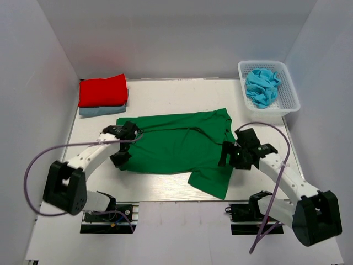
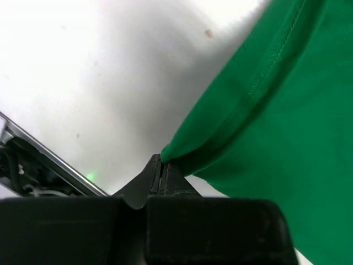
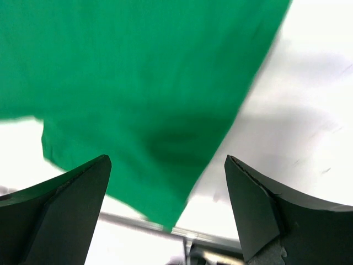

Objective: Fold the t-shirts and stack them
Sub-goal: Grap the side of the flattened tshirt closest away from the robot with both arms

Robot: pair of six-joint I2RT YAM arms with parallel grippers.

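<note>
Green cloth covers the middle of the worktop [image 1: 165,99]: the dark green t-shirt [image 1: 176,144] lies spread out and mostly flat, with a few wrinkles, and one flap of it trails toward the near edge. The left pincer [image 2: 161,165] is closed tight on the shirt's hem at the corner nearest the left edge. In the left wrist view the cloth bunches into a small peak where the fingers meet, lifted just off the surface. The right pincer [image 3: 165,160] stands wide apart above the shirt's side nearest the right edge. It grips nothing, and green cloth and bare worktop both show between its fingers [image 3: 66,193]. At the far left corner a bright red t-shirt [image 1: 102,90] sits folded on top of a folded pale blue t-shirt [image 1: 99,111], whose edge shows along the near side of the stack. At the far right corner a white mesh basket [image 1: 292,102] holds crumpled turquoise t-shirts [image 1: 262,85]; how many there are cannot be told.
</note>
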